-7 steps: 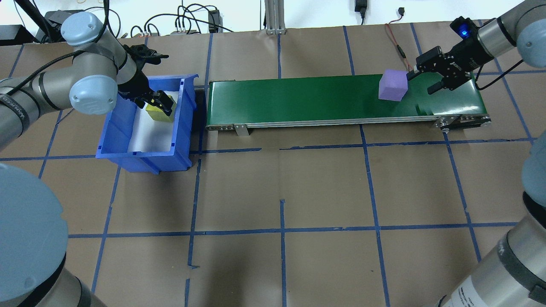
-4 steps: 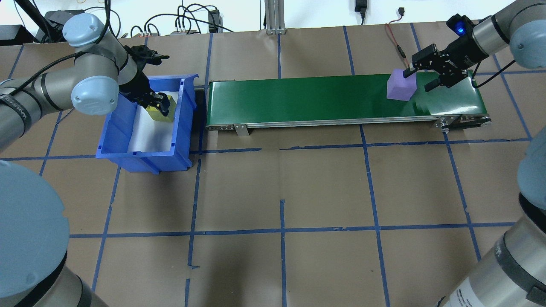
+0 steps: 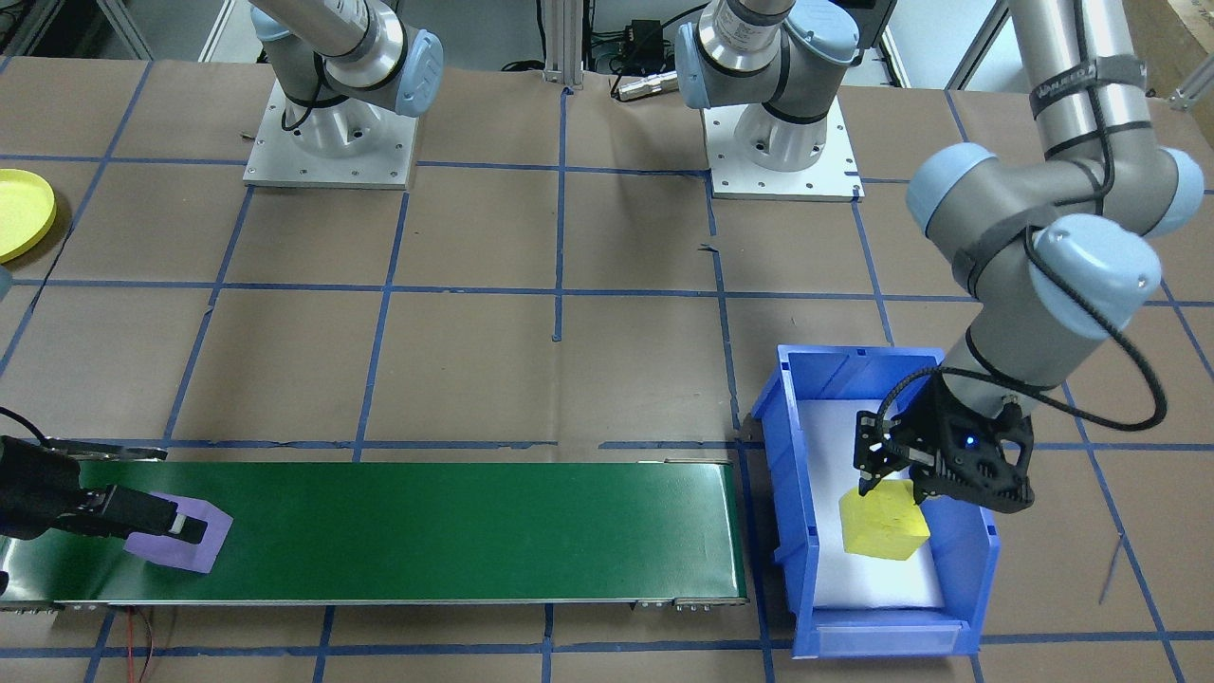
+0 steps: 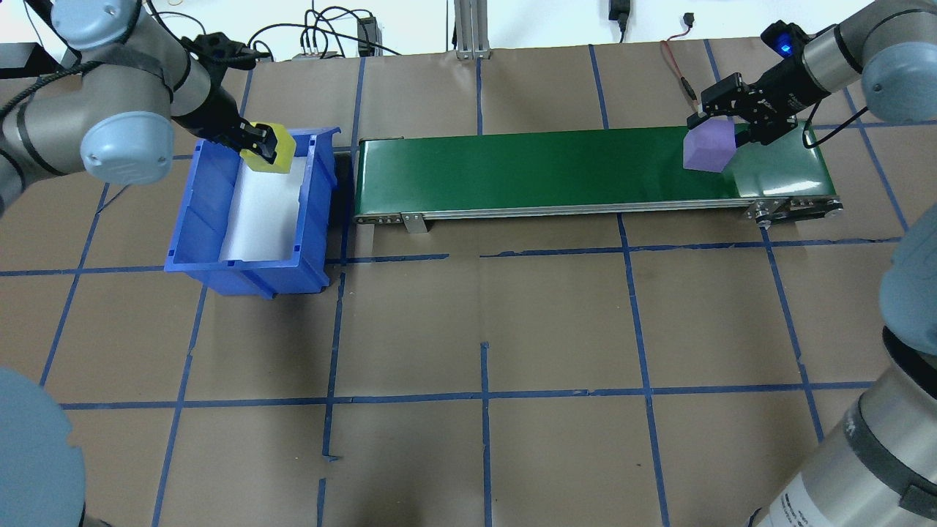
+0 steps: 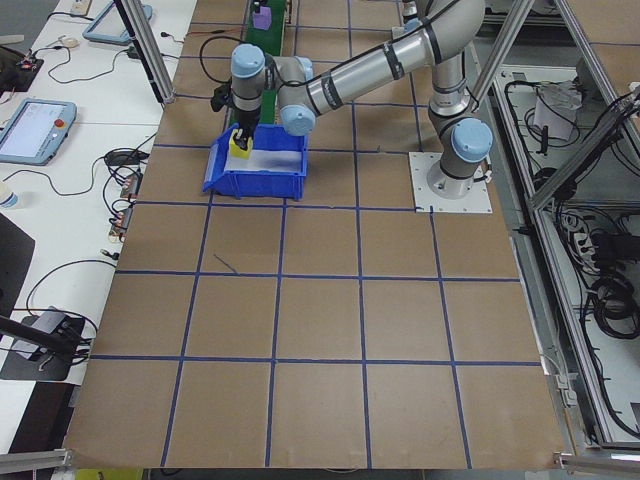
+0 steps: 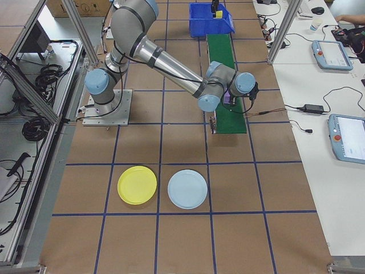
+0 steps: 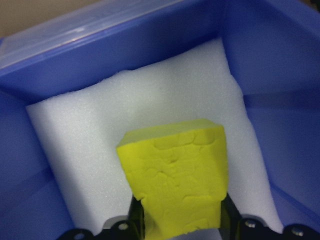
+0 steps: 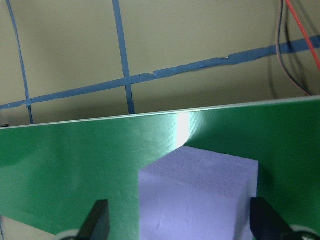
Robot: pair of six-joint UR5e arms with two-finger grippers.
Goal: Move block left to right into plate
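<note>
My left gripper (image 4: 266, 141) is shut on a yellow foam block (image 4: 274, 153) and holds it lifted over the far end of the blue bin (image 4: 249, 277). In the left wrist view the yellow block (image 7: 175, 170) hangs above the bin's white foam liner. A purple block (image 4: 708, 145) sits on the right end of the green conveyor belt (image 4: 512, 168). My right gripper (image 8: 182, 222) straddles the purple block (image 8: 200, 195), open, with a gap showing at one finger. The yellow plate (image 6: 137, 184) lies on the table on my right side, far from both grippers.
A pale blue plate (image 6: 187, 188) lies beside the yellow one. The yellow plate (image 3: 17, 213) also shows at the front-facing view's left edge. Cables run along the table's far edge behind the belt. Brown paper with blue tape lines covers the table.
My left gripper has risen with the yellow block, out of the bin toward its far end. The purple block moved right along the belt, in between the fingers of my open right gripper.
</note>
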